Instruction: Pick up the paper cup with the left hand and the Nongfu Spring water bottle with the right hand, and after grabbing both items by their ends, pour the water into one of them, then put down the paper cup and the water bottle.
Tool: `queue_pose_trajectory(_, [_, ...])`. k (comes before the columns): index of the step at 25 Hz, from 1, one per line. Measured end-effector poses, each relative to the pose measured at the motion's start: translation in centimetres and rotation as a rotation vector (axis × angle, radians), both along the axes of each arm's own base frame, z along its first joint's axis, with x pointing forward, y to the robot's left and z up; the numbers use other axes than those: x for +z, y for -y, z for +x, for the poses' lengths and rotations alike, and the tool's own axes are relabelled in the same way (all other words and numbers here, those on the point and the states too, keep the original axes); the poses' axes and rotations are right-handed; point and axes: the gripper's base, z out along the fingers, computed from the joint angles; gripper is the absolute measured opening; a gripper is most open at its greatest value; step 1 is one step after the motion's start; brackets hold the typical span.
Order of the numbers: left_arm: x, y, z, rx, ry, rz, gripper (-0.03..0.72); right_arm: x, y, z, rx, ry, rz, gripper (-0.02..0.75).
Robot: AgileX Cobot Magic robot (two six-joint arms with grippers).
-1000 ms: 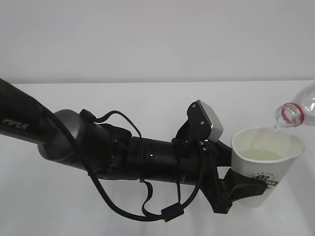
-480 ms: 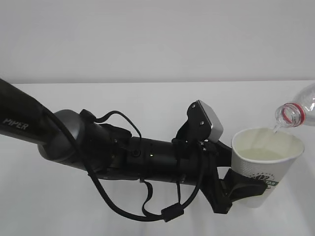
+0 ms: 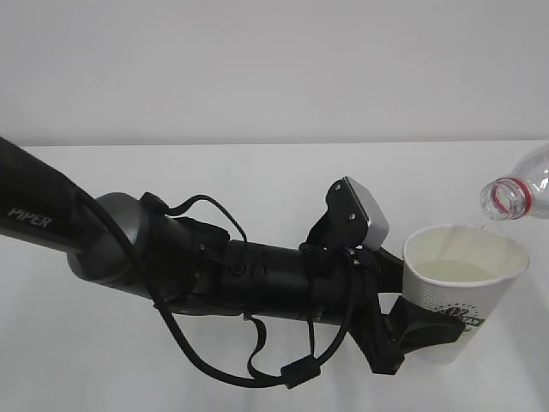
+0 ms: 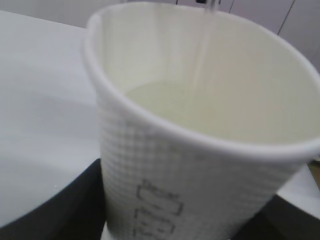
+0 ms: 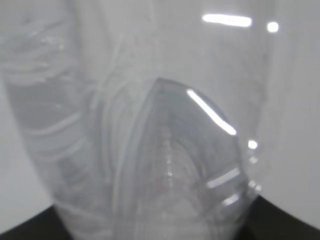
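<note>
Left hand fingers grip the paper cup, which holds water; the Nongfu Spring water bottle, gripped by right-hand fingers, tilts at its 2 o'clock.

The left arm reaches across the table from the left. At its right end the left claw clasps the lower wall of the paper cup, which stands upright near the right edge. Water lies in the cup. The bottle is tilted above and right of the cup's rim, mouth toward the cup.
</note>
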Motion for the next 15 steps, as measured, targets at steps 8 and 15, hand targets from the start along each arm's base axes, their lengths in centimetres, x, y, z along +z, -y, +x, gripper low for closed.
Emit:
queue_pose_trajectory(8, [0.0,0.0,0.0,0.0,0.0,0.0,0.482,0.0,0.0,0.0,-0.004,0.0,0.044,0.377])
queue_pose_trajectory(15, [0.0,0.0,0.0,0.0,0.0,0.0,0.482,0.0,0.01,0.0,-0.012,-0.001,0.124,0.377])
